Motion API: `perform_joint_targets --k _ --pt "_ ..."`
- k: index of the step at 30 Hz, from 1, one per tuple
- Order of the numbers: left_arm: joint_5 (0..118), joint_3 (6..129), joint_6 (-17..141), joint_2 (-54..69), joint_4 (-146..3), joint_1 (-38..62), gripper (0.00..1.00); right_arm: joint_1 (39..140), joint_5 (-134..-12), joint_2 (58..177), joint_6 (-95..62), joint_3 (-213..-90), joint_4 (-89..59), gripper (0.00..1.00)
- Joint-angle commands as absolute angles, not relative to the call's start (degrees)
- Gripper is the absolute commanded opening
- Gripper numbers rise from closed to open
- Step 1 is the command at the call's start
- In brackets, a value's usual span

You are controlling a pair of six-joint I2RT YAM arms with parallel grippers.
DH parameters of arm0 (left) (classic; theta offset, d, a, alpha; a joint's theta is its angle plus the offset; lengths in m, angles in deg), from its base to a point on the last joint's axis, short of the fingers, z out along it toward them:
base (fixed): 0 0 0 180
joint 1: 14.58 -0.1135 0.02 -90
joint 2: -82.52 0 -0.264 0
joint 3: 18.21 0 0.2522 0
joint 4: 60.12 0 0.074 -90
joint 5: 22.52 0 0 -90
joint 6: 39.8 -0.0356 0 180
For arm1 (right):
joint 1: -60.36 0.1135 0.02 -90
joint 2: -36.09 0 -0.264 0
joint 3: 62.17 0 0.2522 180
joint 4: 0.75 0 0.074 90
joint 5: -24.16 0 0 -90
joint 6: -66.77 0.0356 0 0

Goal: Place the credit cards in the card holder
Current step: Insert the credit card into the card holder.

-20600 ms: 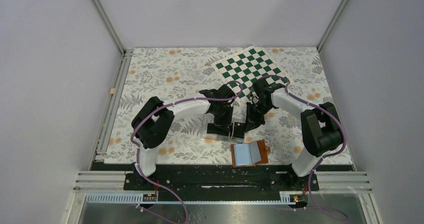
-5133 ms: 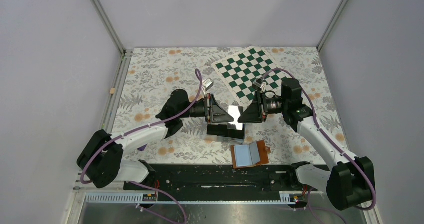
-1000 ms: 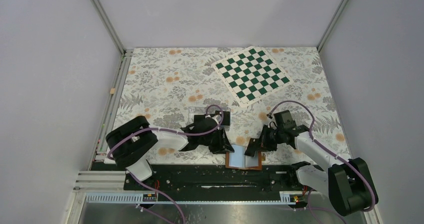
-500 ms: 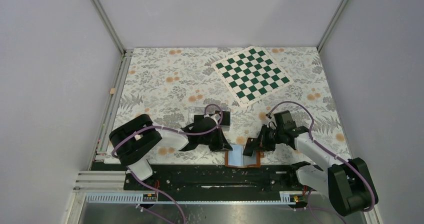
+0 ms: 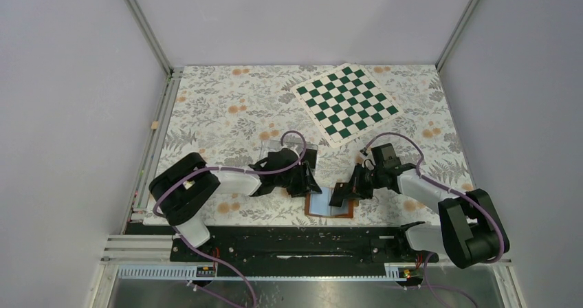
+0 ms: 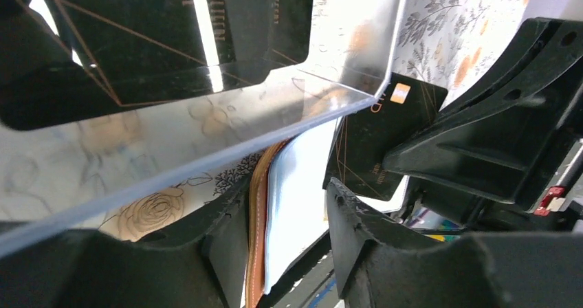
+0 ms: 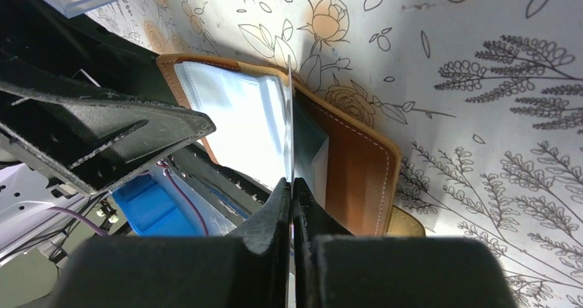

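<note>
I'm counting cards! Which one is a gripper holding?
The card in the right gripper, at the open card holder; the others lie in the clear box.

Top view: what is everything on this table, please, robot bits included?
Tablecloth: one, flowered, covers the table.
Chessboard: one, green and white, far right.
Clear box: one, see-through, near middle.
Boxed cards: stack, black, number unclear.
Card holder: one, brown, blue sleeves, open, near edge.
Card: one, black, gripped, edge toward the holder's sleeves.
Left hand: one, black, open, beside the holder.
Right hand: one, black, shut on the card.
</note>
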State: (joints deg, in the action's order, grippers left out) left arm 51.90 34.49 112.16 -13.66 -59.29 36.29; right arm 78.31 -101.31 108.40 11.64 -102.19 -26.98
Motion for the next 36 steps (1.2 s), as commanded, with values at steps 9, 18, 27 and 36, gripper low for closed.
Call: perform_joint_targets --k 9,18,27,36 --pt "56.5 33.4 107.1 -6.3 -72.2 35.9 0.3 78.4 -103.5 110.1 13.5 -103.0 -21.8 0.0" --pt "53.8 33.6 107.3 -11.4 -69.6 36.1 0.0 78.4 -104.8 109.6 13.4 -103.0 -21.5 0.0" --pt "52.9 32.4 108.4 -13.4 -67.2 36.1 0.0 78.4 -106.0 113.6 14.3 -101.9 -19.9 0.0" --pt "52.8 32.2 108.6 -13.4 -67.1 36.0 0.0 78.4 -100.0 109.2 11.5 -103.2 -28.3 0.0"
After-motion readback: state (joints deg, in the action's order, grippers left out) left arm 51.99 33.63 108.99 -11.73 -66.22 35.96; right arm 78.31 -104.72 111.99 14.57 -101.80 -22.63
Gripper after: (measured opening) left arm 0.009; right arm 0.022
